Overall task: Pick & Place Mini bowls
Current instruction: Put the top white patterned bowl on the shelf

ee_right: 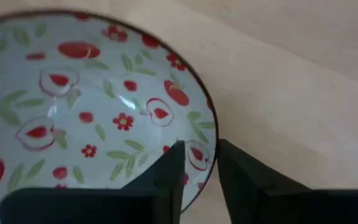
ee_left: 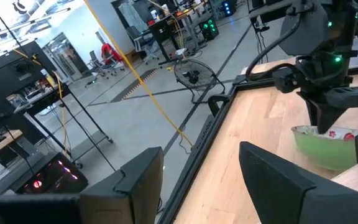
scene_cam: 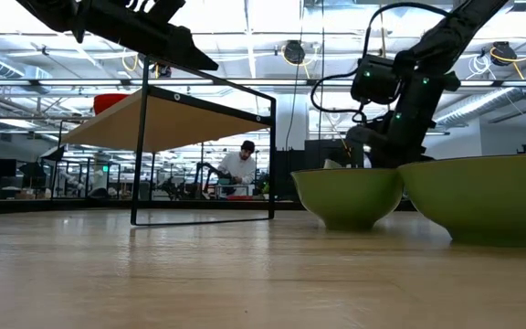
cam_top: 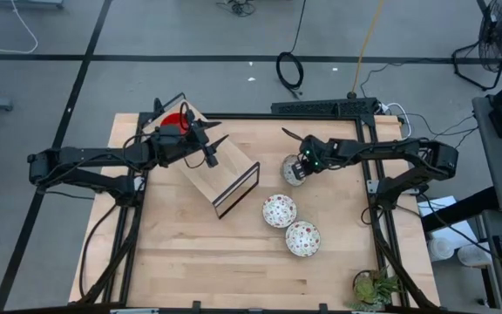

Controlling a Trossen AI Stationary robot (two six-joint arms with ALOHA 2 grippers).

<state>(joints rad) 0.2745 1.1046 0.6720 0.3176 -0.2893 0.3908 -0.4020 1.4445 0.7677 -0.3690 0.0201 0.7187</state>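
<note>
Wooden table [cam_top: 190,253] under me, with two floral mini bowls [cam_top: 279,210] sitting near its middle at about 5 o'clock. My right gripper [ee_right: 197,165] is straddling the rim of a third floral bowl [ee_right: 86,106] at 2 o'clock. My left gripper [cam_top: 209,148] hangs with jaws apart over the little shelf [cam_top: 234,183] at 10 o'clock, by a red bowl [cam_top: 174,119].

overhead, table-level, two wrist views — close

Bright, even overhead light; soft shadows throughout.

Ceiling strip lights [scene_cam: 245,82] glare white in the low view, silhouetting the dark arms. The two green bowls [scene_cam: 427,194] nearest that camera look slightly soft. In the right wrist view the floral bowl [ee_right: 92,106] is mildly blurred, with a small glint inside; the left wrist view's background seems somewhat bowed at the edges.
</note>
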